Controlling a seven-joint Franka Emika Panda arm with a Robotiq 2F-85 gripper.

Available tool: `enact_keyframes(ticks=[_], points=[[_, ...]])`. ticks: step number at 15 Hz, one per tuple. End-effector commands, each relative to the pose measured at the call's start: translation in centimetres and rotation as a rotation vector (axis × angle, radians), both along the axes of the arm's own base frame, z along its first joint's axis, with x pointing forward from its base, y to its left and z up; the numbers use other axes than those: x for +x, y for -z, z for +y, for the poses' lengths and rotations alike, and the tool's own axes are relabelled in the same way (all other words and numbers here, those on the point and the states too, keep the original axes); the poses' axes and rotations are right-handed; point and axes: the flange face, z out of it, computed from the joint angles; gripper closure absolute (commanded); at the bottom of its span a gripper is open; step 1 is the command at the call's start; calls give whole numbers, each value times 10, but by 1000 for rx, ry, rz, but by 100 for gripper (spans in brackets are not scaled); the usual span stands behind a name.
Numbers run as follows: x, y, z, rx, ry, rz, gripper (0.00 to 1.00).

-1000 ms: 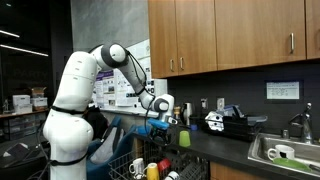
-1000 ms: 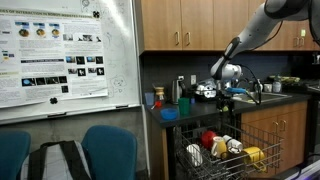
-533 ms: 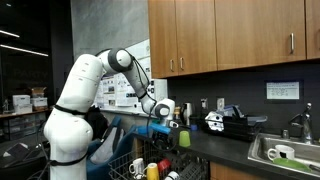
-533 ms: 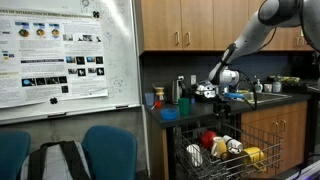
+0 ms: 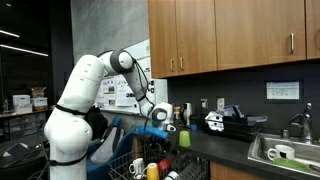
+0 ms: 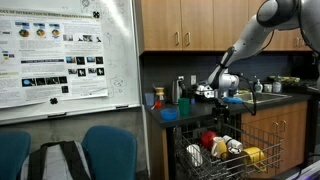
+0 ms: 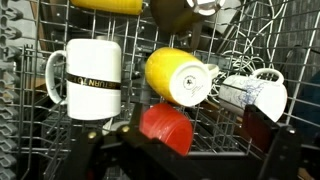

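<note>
In the wrist view my gripper [image 7: 185, 150] looks straight down into a wire dish rack [image 7: 30, 120], jaws wide apart with nothing between them. A red cup [image 7: 165, 128] lies directly below, between the dark fingers [image 7: 265, 135]. Just beyond it lies a yellow cup [image 7: 178, 75], with a white mug with a dark band [image 7: 95, 80] to its left and a patterned white mug [image 7: 255, 95] to its right. In both exterior views the gripper [image 5: 163, 120] [image 6: 222, 96] hangs above the pulled-out rack [image 5: 148, 168] [image 6: 228, 150], clear of the cups.
A brown cup [image 7: 180, 12] and another yellow piece [image 7: 105, 5] lie at the rack's far end. A counter with a black appliance [image 5: 228, 122] and a sink [image 5: 285, 155] runs behind. Wooden cabinets [image 5: 230, 35] hang overhead. Blue chairs [image 6: 105, 150] and a poster board [image 6: 65, 55] stand beside the rack.
The arm has come down a little toward the rack, and the gripper has stayed open.
</note>
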Motion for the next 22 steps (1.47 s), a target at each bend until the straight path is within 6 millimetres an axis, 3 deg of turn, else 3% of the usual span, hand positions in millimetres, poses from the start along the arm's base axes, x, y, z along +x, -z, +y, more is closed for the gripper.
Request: enact_keyframes(ticks=[1,7,15,22], points=[[-10,13,-3,25,39,-35,0],[-12,40,-7,3,67,-93,0],[7,72,1,-5,70,-182,0],[24,86,-7,-6,102,-224,0]])
